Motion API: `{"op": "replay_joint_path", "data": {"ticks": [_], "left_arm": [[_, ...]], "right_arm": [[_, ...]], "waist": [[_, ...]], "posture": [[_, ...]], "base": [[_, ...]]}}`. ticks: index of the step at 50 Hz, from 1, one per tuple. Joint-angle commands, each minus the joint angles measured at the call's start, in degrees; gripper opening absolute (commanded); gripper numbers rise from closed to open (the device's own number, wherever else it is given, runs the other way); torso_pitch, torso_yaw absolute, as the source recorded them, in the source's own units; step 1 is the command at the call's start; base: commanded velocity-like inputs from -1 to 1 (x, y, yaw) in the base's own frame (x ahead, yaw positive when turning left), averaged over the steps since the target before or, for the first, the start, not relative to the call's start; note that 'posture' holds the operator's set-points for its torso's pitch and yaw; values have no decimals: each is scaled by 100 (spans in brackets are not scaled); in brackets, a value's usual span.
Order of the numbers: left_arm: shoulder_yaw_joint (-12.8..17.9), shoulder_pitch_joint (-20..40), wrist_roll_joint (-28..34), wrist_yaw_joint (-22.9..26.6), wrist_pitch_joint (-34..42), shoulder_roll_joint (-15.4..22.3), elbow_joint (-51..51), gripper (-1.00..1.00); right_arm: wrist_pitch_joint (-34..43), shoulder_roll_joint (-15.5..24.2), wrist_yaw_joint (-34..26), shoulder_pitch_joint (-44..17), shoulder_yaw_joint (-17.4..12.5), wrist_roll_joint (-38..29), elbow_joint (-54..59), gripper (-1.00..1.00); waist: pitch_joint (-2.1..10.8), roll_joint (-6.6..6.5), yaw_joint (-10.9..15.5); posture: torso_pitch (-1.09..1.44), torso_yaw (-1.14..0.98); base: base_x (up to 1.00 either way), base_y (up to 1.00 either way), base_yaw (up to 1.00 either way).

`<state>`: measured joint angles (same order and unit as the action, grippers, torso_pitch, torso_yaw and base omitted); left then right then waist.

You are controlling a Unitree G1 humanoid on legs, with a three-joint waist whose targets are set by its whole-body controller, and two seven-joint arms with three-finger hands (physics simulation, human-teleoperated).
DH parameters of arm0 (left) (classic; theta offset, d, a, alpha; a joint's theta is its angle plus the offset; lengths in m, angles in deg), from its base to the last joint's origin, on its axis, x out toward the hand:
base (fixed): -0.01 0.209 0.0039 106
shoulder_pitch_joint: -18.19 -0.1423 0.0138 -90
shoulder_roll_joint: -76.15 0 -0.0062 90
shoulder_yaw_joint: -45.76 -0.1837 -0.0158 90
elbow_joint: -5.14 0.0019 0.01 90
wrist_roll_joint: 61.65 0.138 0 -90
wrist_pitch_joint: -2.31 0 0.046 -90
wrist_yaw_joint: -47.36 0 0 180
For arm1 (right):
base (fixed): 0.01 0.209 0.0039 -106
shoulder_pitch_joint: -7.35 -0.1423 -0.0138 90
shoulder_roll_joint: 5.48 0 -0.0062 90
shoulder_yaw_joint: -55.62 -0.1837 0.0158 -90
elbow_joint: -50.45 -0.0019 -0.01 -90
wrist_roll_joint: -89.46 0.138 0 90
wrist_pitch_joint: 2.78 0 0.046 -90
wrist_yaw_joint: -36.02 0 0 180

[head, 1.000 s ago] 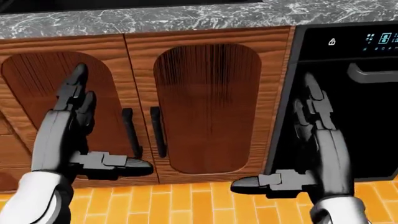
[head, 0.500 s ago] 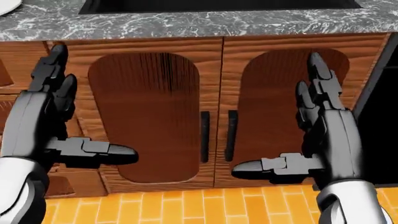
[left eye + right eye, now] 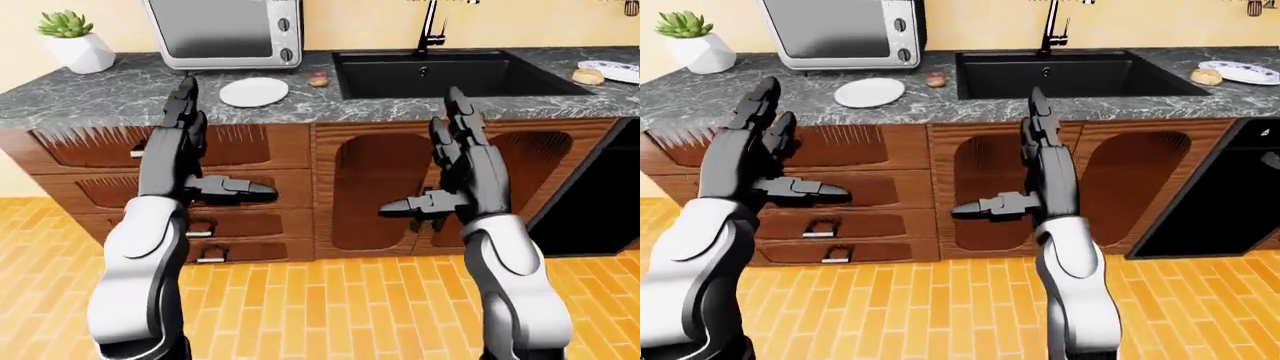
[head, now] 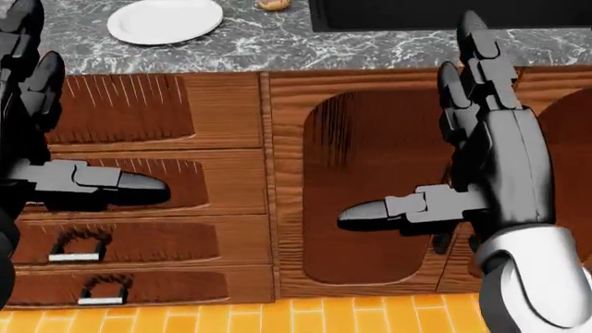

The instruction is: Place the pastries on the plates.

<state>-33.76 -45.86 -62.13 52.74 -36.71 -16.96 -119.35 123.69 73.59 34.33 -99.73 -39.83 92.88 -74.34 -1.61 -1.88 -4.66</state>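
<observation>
Grey marbled stone tops the table (image 3: 120, 94), which runs across the upper part of both eye views above wooden cabinets (image 3: 385, 187) and drawers (image 3: 225, 191). Both hands are raised before the woodwork with fingers spread and thumbs pointing inward, grasping nothing: the left hand (image 3: 185, 161) stands over the drawers, the right hand (image 3: 460, 172) over the arched cabinet doors below the sink (image 3: 450, 71). A white plate (image 3: 254, 91) lies bare on the table, just below the microwave (image 3: 222, 31) in the left-eye view, and a small brown pastry (image 3: 319, 78) sits on the stone just beside it, between plate and sink, apart from the plate. At the far right of the table a second plate (image 3: 1245, 72) lies near the edge of the view, with another pastry (image 3: 1206, 76) at its left rim; whether it rests on the plate or only touches it cannot be told. A potted succulent (image 3: 72, 41) stands at the table's far left, and a tap (image 3: 432, 26) rises above the sink. A black appliance (image 3: 1230, 187) fills the lower right beyond the cabinets. Orange tiles cover the floor (image 3: 320, 307). The head view shows the first plate and pastry at its top edge.
</observation>
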Motion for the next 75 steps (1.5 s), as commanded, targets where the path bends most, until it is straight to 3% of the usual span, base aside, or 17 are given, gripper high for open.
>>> {"op": "replay_joint_path", "data": {"ticks": [1,3,8,18,19,21,26,30,40,42,46,50,57,66,70,71,75], "left_arm": [[48,147,35,-23,-103,60,-140,100],[47,208,37,-14,-28,81,-181,100],[32,241,61,1,12,99,-216,100],[82,322,84,53,123,161,-257,100],[81,341,86,57,137,171,-254,100],[69,361,91,47,134,165,-237,100],[38,368,140,66,138,182,-230,100],[66,410,160,104,283,216,-366,100],[56,394,240,170,338,212,-444,100],[68,405,246,182,354,219,-455,100],[45,397,265,194,330,202,-437,100],[41,391,276,200,328,192,-445,100],[14,435,298,213,339,184,-404,100],[-21,508,331,244,375,178,-383,100],[1,376,345,257,280,153,-388,100],[13,378,343,260,291,154,-398,100],[7,352,348,260,274,149,-403,100]], "right_arm": [[-86,-4,-20,-81,35,56,-175,100],[-59,-1,-12,-71,-4,106,-232,100],[-11,-8,87,-71,-40,175,-203,100],[13,25,331,-153,-117,412,-213,100],[21,40,338,-168,-96,416,-227,100],[6,56,335,-155,-94,418,-217,100],[24,93,355,-155,-151,466,-262,100],[98,121,383,-190,-164,495,-364,100],[222,185,590,-249,-422,764,-453,100],[239,222,623,-245,-413,800,-481,100],[252,280,637,-232,-399,824,-542,100],[277,311,617,-224,-378,796,-601,100],[225,289,566,-225,-353,713,-529,100],[217,287,443,-174,-272,528,-551,100],[181,229,423,-135,-262,515,-535,100],[184,218,419,-134,-274,520,-537,100],[169,217,404,-111,-280,500,-552,100]], "waist": [[83,-311,95],[-101,-307,119],[-122,-221,301],[172,426,368],[81,34,416],[-85,113,334],[-53,163,292],[30,-457,430],[37,174,556],[45,-41,483],[126,8,458],[161,637,554],[-86,359,465],[0,57,440],[136,-433,413],[88,-166,468],[112,-177,492]], "posture": [[0,0],[0,0],[0,0],[0,0],[0,0],[0,0],[0,0],[0,0],[0,0],[0,0],[0,0],[0,0],[0,0],[0,0],[0,0],[0,0],[0,0]], "base": [[60,21,0],[60,6,0],[50,0,0],[1,-1,0],[27,-12,0],[29,-11,0],[31,-12,0],[32,-14,0],[13,-8,0],[0,-66,0],[0,-56,0],[2,-14,0],[32,0,0],[33,1,0],[26,1,0],[22,0,0],[21,0,0]]}}
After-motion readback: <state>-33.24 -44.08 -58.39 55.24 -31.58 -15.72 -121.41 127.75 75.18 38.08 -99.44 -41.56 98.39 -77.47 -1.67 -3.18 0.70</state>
